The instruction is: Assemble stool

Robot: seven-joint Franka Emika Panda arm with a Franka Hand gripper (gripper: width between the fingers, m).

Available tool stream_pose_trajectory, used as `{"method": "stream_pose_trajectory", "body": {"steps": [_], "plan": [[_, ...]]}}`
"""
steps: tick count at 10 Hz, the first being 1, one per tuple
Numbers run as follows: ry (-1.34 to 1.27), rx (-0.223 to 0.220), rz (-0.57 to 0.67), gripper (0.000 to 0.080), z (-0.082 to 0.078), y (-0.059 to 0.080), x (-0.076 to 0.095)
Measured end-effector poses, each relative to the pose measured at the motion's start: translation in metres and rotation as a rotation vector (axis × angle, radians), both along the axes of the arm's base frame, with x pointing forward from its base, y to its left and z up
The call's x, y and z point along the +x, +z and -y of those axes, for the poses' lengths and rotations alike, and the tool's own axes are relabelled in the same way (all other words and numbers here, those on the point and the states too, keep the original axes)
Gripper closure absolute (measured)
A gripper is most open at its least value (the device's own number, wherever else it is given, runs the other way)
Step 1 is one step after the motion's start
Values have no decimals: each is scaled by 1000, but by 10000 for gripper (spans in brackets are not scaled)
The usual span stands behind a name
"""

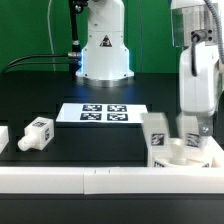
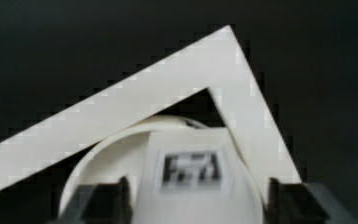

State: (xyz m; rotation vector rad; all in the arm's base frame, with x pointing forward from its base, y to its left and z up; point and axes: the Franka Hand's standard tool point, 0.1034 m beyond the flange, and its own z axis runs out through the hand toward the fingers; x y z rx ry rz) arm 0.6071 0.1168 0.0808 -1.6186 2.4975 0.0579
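The white round stool seat (image 1: pixel 183 152) lies at the exterior view's right, in the corner of the white border rails. In the wrist view a leg standing in the seat (image 2: pixel 167 150) shows a blurred tag, and the seat sits inside the rail corner. My gripper (image 1: pixel 190 138) hangs low over the seat. Its dark fingers (image 2: pixel 105 200) stand apart on either side of a leg in the seat, and the gripper (image 2: pixel 201 205) is open. Two chunky tagged legs stand in the seat. Another leg (image 1: pixel 37 132) lies at the left. Another white part (image 1: pixel 3 136) is cut off by the left edge.
The marker board (image 1: pixel 103 113) lies flat mid-table in front of the robot base (image 1: pixel 103 50). White border rails (image 1: pixel 90 181) run along the front and meet at a corner (image 2: pixel 220 60) by the seat. Black cables trail at the back left.
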Motion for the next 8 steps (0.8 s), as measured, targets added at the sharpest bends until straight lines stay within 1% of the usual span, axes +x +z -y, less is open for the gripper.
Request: {"method": "stream_pose_trajectory", "body": {"steps": [1,2,3,5,6,8], "plan": [[1,0,0,228,0,0,0],[11,-1,1,172,0,0,0],[122,-7,7,157,3,4,0],[298,-4,31,151,0,26,1],[441,3,18,151,-3,30,-2],[543,-9,31,150,-5,29,-2]]}}
